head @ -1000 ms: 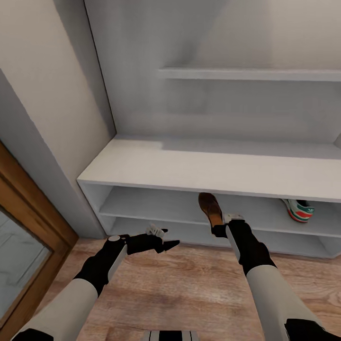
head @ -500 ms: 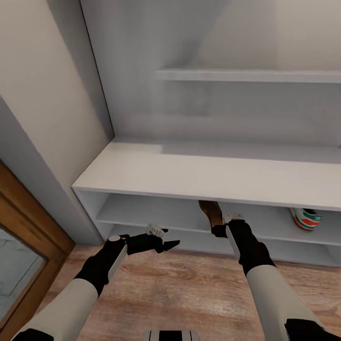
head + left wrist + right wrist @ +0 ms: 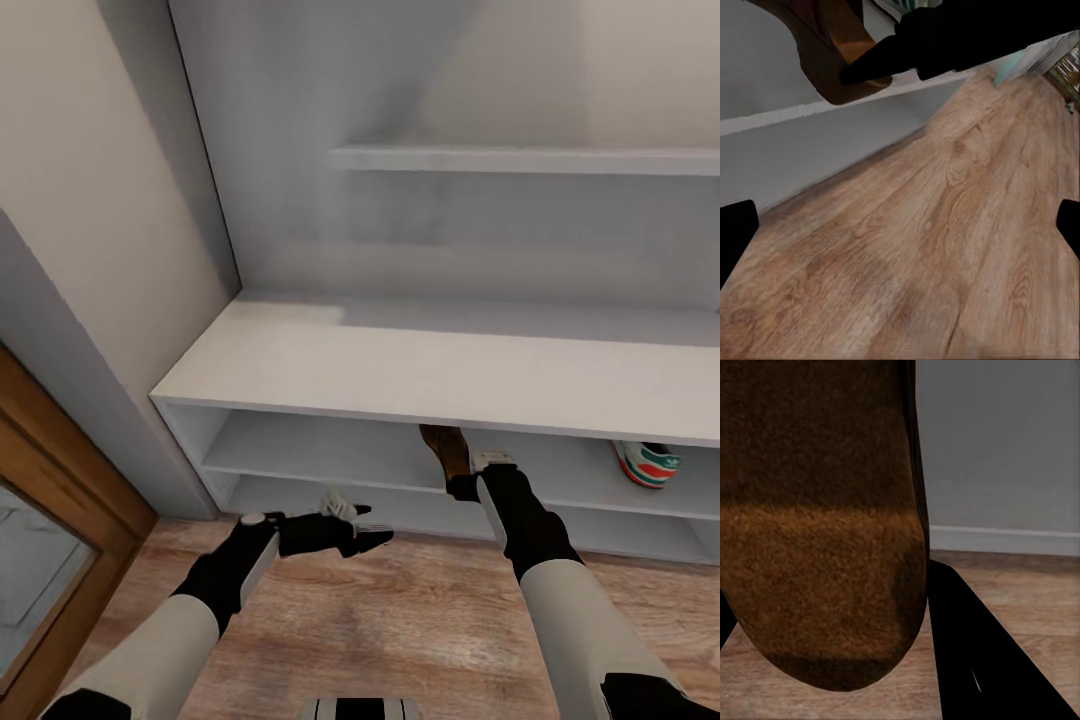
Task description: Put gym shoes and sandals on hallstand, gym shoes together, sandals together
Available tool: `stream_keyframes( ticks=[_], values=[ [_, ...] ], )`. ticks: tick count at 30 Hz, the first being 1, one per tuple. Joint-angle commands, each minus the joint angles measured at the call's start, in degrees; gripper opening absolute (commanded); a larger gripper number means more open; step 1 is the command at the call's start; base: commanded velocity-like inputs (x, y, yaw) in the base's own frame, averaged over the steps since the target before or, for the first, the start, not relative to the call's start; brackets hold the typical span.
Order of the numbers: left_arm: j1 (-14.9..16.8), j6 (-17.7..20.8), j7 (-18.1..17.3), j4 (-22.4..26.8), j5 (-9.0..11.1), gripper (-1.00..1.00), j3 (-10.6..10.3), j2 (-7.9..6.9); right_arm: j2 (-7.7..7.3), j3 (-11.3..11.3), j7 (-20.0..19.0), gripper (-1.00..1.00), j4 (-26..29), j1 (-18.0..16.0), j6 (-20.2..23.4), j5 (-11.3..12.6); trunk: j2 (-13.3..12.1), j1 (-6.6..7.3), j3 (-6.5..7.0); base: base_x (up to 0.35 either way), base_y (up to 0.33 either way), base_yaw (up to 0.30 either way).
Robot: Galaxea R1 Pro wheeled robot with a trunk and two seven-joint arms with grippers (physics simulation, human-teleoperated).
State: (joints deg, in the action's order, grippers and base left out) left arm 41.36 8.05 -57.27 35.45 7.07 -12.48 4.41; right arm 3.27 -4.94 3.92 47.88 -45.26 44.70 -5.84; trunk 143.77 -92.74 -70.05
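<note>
My right gripper (image 3: 462, 487) is clamped on one flat brown sandal (image 3: 446, 448), fuzzy-textured up close (image 3: 817, 525), its toe under the hallstand's (image 3: 420, 375) thick pale bench top. My left gripper (image 3: 372, 540) hangs spread over the knotty wood-plank floor (image 3: 945, 247). One striped gym shoe (image 3: 648, 463) sits on the upper low shelf.

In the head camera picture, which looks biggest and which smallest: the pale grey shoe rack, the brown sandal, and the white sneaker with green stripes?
Largest to smallest as they appear:
1. The pale grey-white shoe rack.
2. The dark brown leather-look sandal held in the right gripper.
3. The cream-white sneaker with green stripes.

The last two are partly hidden under the bench top, so their order is unsure.
</note>
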Motion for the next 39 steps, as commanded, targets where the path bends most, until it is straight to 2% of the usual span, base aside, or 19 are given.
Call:
stream_keyframes(
  ticks=[1, 6, 13, 22, 23, 39],
  values=[
    [0.03, -0.20, -2.27, -0.32, 0.57, 1.00, -0.18, 0.02, 0.07, -0.19, -0.14, -1.00, 0.06, -0.02, 0.30, -0.39, 0.02, 0.01, -0.04, 0.000, 0.000, 0.000],
    [0.03, -0.94, -6.00, -0.60, 0.57, 1.00, -0.17, 0.05, 0.07, -0.23, -0.14, -1.00, 0.05, -0.03, 0.30, -0.40, 0.02, 0.01, -0.04, 0.020, 0.000, 0.000],
    [0.03, -1.04, -6.60, -0.69, 0.57, 1.00, -0.18, 0.07, 0.07, -0.22, -0.14, -1.00, 0.07, -0.03, 0.30, -0.40, 0.02, 0.01, -0.04, 0.201, 0.000, 0.000],
    [0.03, -1.08, -6.62, -0.73, 0.57, 1.00, -0.18, 0.07, 0.07, -0.25, -0.14, -1.00, 0.10, -0.02, 0.30, -0.40, 0.02, 0.01, -0.04, 0.021, 0.000, 0.000],
    [0.03, -1.08, -6.62, -0.73, 0.57, 1.00, -0.18, 0.07, 0.07, -0.25, -0.14, 1.00, 0.10, -0.02, 0.30, -0.40, 0.02, 0.01, -0.04, 0.002, 0.000, 0.000],
    [0.03, -1.11, -6.62, -0.73, 0.57, 1.00, -0.18, 0.07, 0.05, -0.25, -0.14, 1.00, 0.11, -0.03, 0.30, -0.32, 0.02, 0.01, -0.04, -0.025, 0.000, 0.000]
  ],
)
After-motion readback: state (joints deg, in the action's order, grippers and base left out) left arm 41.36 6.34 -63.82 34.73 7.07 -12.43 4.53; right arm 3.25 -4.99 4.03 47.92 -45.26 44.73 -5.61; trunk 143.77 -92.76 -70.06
